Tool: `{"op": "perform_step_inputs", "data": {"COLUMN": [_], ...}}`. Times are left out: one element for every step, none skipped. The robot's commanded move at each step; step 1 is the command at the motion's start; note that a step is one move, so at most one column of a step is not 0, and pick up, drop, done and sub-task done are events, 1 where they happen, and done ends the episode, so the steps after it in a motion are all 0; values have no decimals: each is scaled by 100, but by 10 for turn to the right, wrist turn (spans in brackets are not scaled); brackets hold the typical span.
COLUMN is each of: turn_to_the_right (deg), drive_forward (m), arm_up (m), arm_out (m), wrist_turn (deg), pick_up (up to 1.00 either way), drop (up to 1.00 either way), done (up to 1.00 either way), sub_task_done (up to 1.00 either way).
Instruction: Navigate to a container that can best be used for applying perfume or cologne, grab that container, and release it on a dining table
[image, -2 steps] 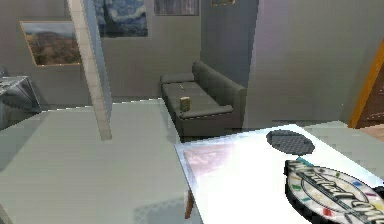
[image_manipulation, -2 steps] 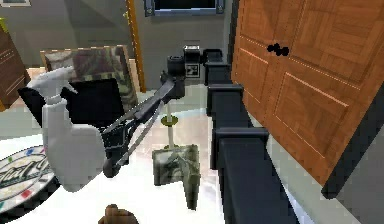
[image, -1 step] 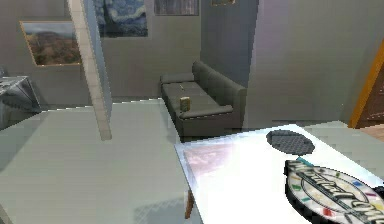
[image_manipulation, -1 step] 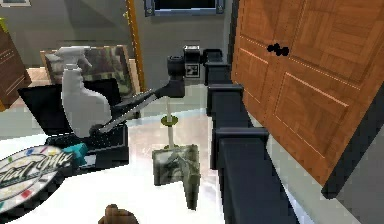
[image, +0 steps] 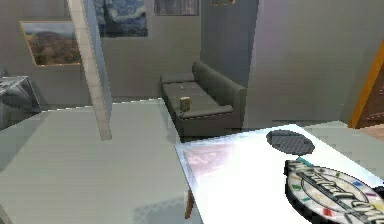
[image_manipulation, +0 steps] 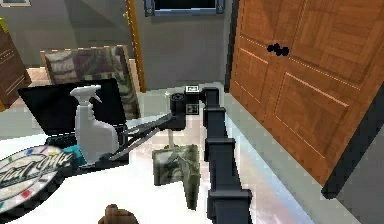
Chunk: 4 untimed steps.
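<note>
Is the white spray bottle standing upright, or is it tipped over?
Upright. The spray bottle has its trigger head at the top, its body is vertical, and its base is lowest.

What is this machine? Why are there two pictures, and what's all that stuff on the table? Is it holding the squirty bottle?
It is a robot on wheels with one long arm, in a computer-made house. Both pictures come from its cameras. The forward view looks ahead: a grey sofa across the room and a white table with a colourful round plate. The arm side view looks out to where the arm reaches. The dark bar is the arm, and at its end is the gripper, its hand with two thin fingers. On the table stand a white spray bottle, a black screen and a greenish folded thing. The fingers are near the bottle, which seems to rest on the table, so I cannot tell whether the robot holds it.
</note>
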Motion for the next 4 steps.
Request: {"op": "perform_step_inputs", "data": {"turn_to_the_right": [0,0,0,0], "drive_forward": [0,0,0,0], "arm_up": [-32,0,10,0], "arm_out": [0,0,0,-8], "wrist_turn": [0,0,0,0], "pick_up": [0,0,0,0], "drop": [0,100,0,0], "done": [0,0,0,0], "sub_task_done": [0,0,0,0]}}
